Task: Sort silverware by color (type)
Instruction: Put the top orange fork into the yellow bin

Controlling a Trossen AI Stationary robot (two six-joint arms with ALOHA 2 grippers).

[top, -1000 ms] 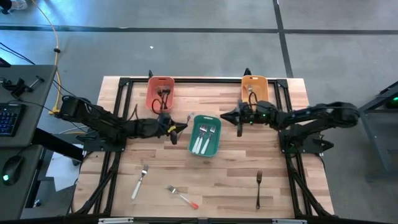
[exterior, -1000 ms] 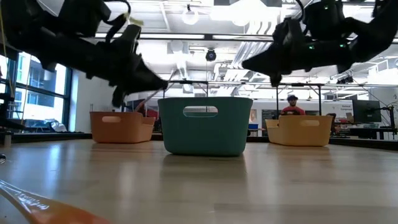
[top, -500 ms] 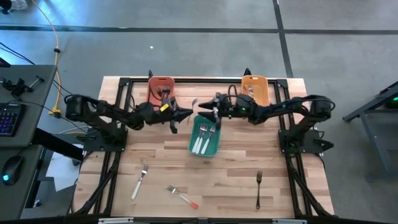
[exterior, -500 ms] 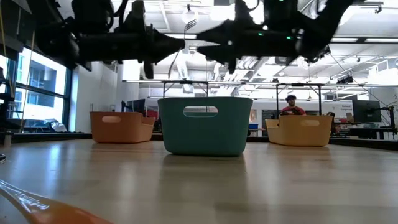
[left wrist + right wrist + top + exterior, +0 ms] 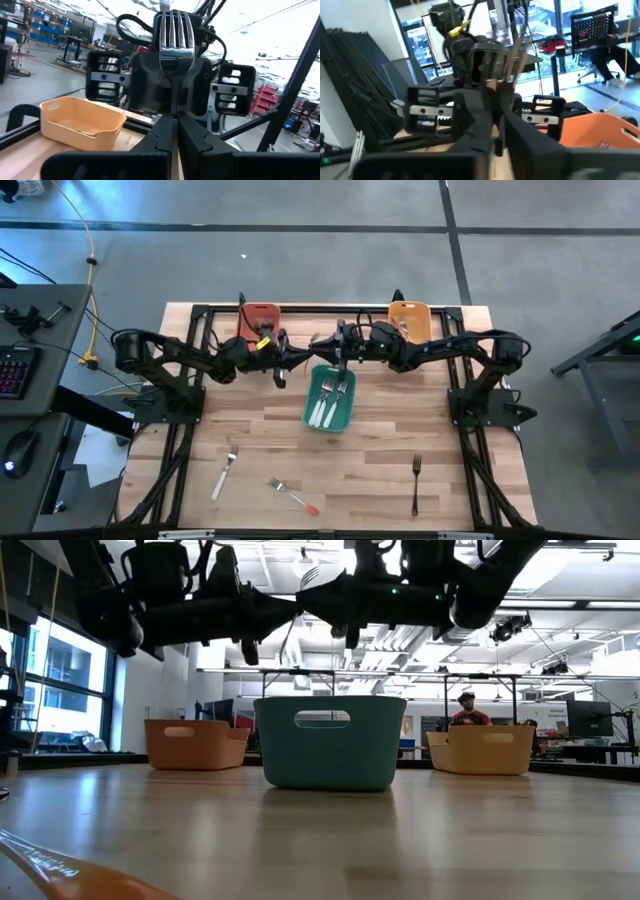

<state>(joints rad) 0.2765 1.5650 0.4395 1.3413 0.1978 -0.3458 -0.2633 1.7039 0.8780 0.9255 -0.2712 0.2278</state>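
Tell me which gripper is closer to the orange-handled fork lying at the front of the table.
Left. The orange-handled fork lies on the left gripper's side of the table, though well in front of it. The right gripper meets the left above the teal bin, slightly farther away.

Even overhead light is falling on the wooden surface (image 5: 330, 470) in the high view, leaving only faint, soft shadows under the arms. In the low view, bright ceiling lamps (image 5: 400, 555) and a window (image 5: 55, 680) are backlighting the arms into near silhouettes, and an orange handle (image 5: 60, 875) close to the lens is lying out of focus. In the left wrist view, a fork (image 5: 175, 32) is catching sharp glints against a washed-out white background. The right wrist view is looking soft and smeared throughout, with windows (image 5: 425, 30) glaring behind.
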